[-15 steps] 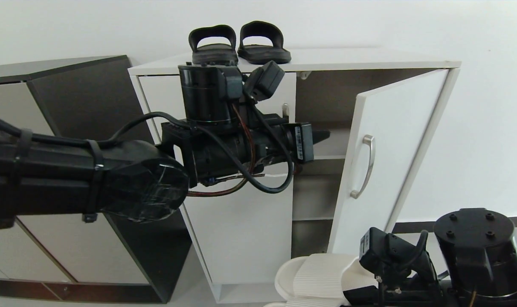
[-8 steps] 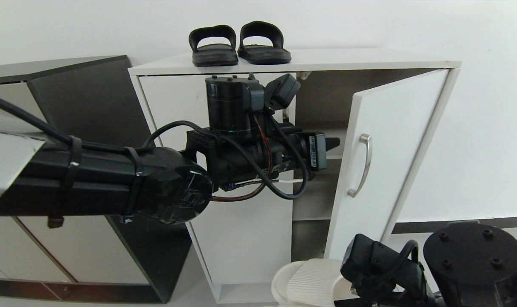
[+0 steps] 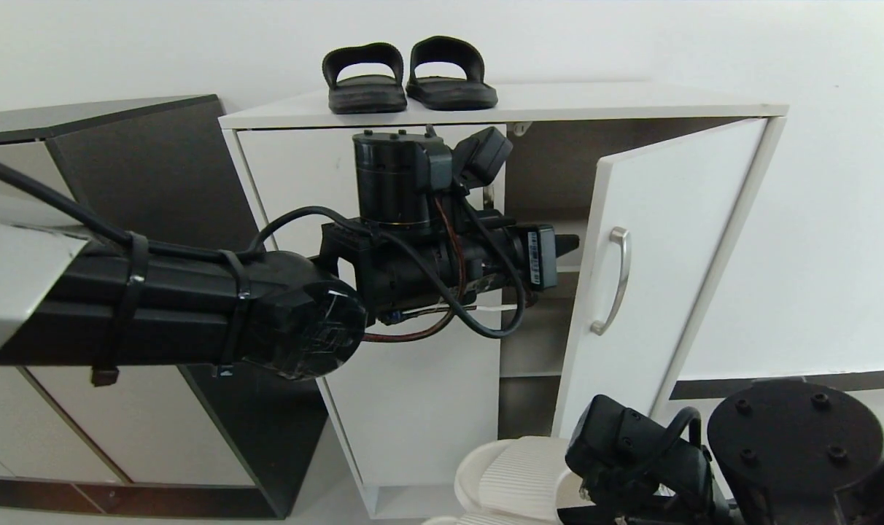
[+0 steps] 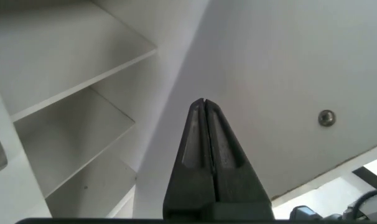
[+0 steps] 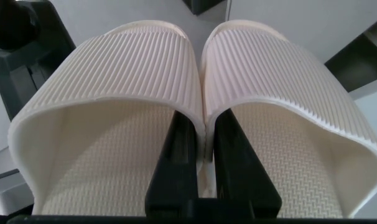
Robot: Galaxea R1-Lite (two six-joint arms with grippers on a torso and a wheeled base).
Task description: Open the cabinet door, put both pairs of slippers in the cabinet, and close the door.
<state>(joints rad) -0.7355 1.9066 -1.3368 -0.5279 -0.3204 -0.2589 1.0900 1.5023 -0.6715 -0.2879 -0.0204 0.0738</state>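
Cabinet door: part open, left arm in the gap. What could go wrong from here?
1. The cabinet door stands only partly open with the left gripper in the opening; the white slippers may hit either going in.
2. The right gripper pinches only their adjoining inner walls; one could slip free.
3. The left gripper is shut on nothing, so the door might swing.
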